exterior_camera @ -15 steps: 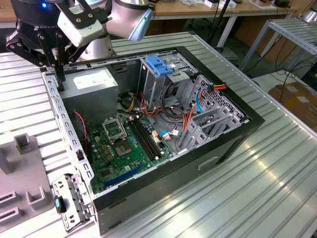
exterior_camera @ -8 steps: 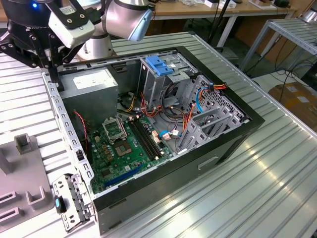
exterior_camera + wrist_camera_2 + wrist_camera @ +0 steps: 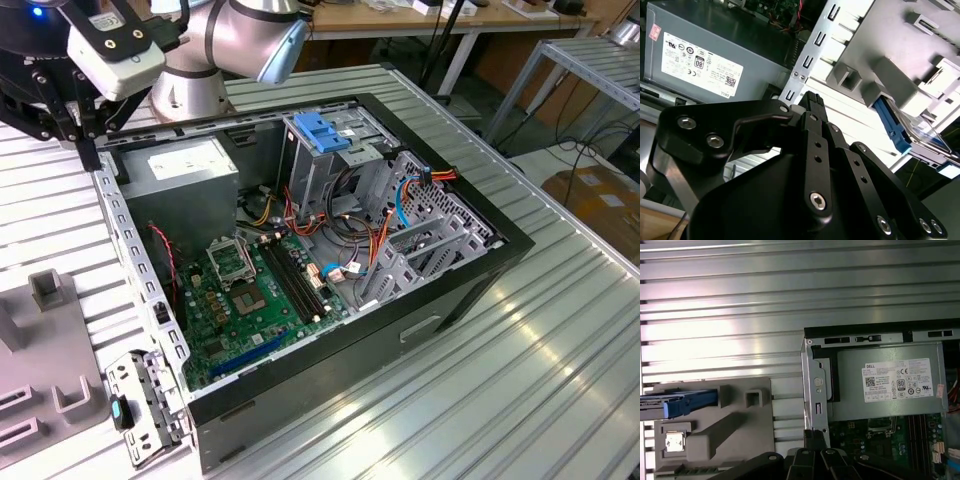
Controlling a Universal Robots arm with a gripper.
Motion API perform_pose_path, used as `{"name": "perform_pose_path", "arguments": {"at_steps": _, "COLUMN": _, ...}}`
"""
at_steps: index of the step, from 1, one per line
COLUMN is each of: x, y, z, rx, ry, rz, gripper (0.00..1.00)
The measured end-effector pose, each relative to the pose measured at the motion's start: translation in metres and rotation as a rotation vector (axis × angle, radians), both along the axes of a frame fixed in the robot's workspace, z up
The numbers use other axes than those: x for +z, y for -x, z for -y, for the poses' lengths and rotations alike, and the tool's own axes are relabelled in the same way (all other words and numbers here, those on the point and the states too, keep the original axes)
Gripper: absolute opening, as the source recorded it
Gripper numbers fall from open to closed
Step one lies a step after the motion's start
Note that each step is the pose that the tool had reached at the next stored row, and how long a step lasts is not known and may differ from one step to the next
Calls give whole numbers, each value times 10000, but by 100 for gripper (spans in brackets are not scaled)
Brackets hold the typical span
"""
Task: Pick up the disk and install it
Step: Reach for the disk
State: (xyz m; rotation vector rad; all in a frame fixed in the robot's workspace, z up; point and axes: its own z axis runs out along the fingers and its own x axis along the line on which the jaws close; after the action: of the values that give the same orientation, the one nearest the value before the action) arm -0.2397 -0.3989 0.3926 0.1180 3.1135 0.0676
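Observation:
The disk (image 3: 684, 402) rests in a grey fixture block (image 3: 725, 432) on the table beside the open computer case; its blue carrier rail faces me. In the second wrist view the disk (image 3: 890, 125) shows its blue rail and a silver edge in the same fixture (image 3: 890, 75). My gripper (image 3: 88, 148) hangs shut and empty above the case's rear corner, near the power supply and apart from the disk. Its black fingers meet at the tip in both wrist views (image 3: 812, 100) (image 3: 815, 436). The drive cage (image 3: 335, 175) with a blue latch (image 3: 322, 132) stands inside the case.
The case lies open on a ribbed aluminium table (image 3: 520, 370). Inside are a power supply (image 3: 190, 170), a motherboard (image 3: 250, 290) and bundles of cables (image 3: 400, 200). A perforated case wall (image 3: 135, 260) separates the case from the fixture (image 3: 45, 340). A metal bracket (image 3: 145, 405) lies nearby.

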Motion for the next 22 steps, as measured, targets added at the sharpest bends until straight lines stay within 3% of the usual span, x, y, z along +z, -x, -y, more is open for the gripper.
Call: {"name": "perform_pose_path", "arguments": {"at_steps": 22, "x": -4, "y": 363, "z": 0, "rx": 0, "ry": 0, "rz": -8, "gripper": 11}}
